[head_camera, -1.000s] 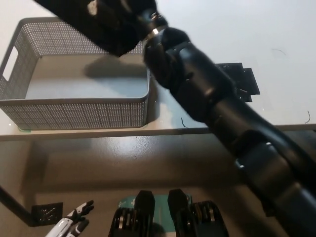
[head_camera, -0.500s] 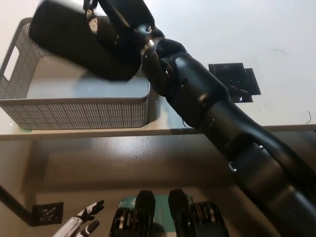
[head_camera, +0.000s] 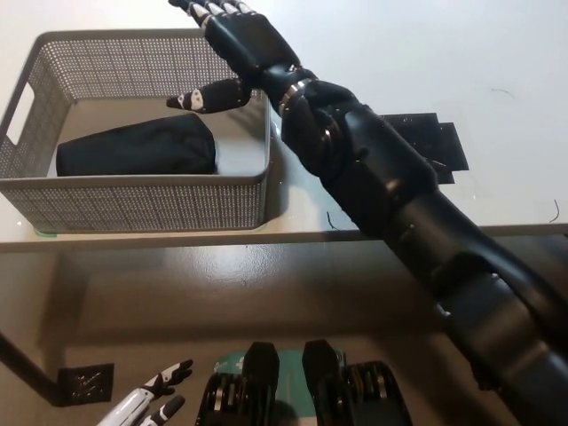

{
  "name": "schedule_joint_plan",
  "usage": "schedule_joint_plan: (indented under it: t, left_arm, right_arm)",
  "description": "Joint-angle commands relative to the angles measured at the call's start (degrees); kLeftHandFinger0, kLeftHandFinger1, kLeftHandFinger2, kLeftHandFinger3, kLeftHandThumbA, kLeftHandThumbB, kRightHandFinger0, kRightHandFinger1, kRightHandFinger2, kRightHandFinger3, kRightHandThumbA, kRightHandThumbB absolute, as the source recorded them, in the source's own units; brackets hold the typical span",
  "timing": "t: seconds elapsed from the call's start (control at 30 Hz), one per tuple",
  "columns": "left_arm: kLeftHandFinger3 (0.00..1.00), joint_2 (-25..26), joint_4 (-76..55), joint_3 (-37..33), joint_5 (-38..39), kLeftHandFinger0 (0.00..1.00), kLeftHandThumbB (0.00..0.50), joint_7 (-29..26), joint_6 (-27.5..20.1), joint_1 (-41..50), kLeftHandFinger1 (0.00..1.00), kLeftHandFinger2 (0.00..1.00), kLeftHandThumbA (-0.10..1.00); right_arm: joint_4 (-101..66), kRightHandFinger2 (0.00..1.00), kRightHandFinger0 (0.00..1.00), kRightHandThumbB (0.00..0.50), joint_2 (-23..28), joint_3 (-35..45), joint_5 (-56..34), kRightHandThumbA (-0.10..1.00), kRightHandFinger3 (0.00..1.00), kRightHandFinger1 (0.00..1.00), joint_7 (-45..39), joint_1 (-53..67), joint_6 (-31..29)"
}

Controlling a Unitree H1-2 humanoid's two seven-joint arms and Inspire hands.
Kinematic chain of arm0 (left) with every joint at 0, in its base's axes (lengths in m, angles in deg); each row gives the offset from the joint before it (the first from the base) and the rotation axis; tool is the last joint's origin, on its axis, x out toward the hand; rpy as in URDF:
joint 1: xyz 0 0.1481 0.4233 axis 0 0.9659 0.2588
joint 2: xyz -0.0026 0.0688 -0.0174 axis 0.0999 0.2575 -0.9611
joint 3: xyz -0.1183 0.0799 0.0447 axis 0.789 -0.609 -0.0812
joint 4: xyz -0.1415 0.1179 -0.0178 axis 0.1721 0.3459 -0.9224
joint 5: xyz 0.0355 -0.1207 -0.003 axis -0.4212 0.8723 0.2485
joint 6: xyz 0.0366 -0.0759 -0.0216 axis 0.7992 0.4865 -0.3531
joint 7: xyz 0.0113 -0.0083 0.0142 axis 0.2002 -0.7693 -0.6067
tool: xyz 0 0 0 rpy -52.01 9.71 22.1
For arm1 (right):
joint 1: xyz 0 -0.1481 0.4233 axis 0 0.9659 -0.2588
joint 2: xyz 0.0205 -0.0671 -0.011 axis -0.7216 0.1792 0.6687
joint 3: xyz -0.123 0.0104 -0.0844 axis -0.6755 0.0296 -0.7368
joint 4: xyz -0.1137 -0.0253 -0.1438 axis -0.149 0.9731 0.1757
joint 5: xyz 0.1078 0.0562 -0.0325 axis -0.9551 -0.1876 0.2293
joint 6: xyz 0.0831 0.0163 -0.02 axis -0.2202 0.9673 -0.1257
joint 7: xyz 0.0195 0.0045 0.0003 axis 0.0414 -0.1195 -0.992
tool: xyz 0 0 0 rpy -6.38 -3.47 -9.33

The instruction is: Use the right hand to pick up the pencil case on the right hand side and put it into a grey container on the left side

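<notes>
A black pencil case [head_camera: 138,146] lies flat inside the grey mesh container [head_camera: 133,202] at the left of the table. My black right hand [head_camera: 232,44] hovers over the container's far right corner, open, fingers spread, holding nothing. Its thumb [head_camera: 204,96] points left above the case without touching it. My white left hand [head_camera: 146,404] rests low at the bottom left, well below the table edge, fingers apart.
A black marker patch [head_camera: 424,144] lies on the white table to the right of my forearm. The table's front edge [head_camera: 266,240] runs across the picture just below the container.
The right hand has let go of the pencil case, which dropped into the container. The hand has opened and now stands above the container's far right corner.
</notes>
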Motion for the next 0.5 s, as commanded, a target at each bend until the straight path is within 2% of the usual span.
schedule_joint_plan:
  t: [0.0, 0.03, 0.3, 0.37, 0.4, 0.47]
  left_arm:
    - [1.0, 2.9, -3.0, -0.4, -1.6, 1.0, 0.406, 1.1, -0.2, 0.5, 1.0, 1.0, 1.0]
    - [1.0, 3.3, -3.5, -0.6, -3.3, 1.0, 0.403, 0.7, -0.1, 0.7, 1.0, 1.0, 1.0]
    - [1.0, 3.2, -3.1, -0.8, -2.3, 1.0, 0.451, 1.5, 1.9, 2.1, 1.0, 1.0, 1.0]
    - [1.0, 2.9, -2.1, -0.7, -2.3, 1.0, 0.437, 0.7, 0.2, 2.5, 1.0, 1.0, 1.0]
    - [1.0, 3.0, -1.4, -0.8, -2.6, 1.0, 0.448, 0.6, -0.6, 2.7, 1.0, 1.0, 1.0]
    - [1.0, 2.9, -1.0, -0.8, -2.9, 1.0, 0.426, 0.1, -1.1, 3.3, 1.0, 1.0, 1.0]
  right_arm:
    - [-11.6, 1.0, 1.0, 0.432, 2.9, 3.7, -6.3, 1.0, 1.0, 1.0, -9.8, 0.8, 3.5]
    - [-17.6, 1.0, 1.0, 0.435, 3.8, 5.2, -8.1, 1.0, 1.0, 1.0, -10.3, 3.3, 3.4]
    - [-49.3, 1.0, 1.0, 0.457, 6.6, 12.0, -16.5, 1.0, 1.0, 1.0, -15.0, 11.8, 11.1]
    - [-56.8, 1.0, 1.0, 0.476, 8.1, 14.1, -19.3, 1.0, 1.0, 1.0, -16.1, 14.0, 13.9]
    - [-60.5, 1.0, 1.0, 0.473, 9.4, 15.0, -20.3, 1.0, 1.0, 1.0, -16.9, 15.2, 15.2]
    - [-65.1, 1.0, 1.0, 0.465, 11.5, 16.6, -22.5, 1.0, 1.0, 1.0, -17.9, 16.9, 16.7]
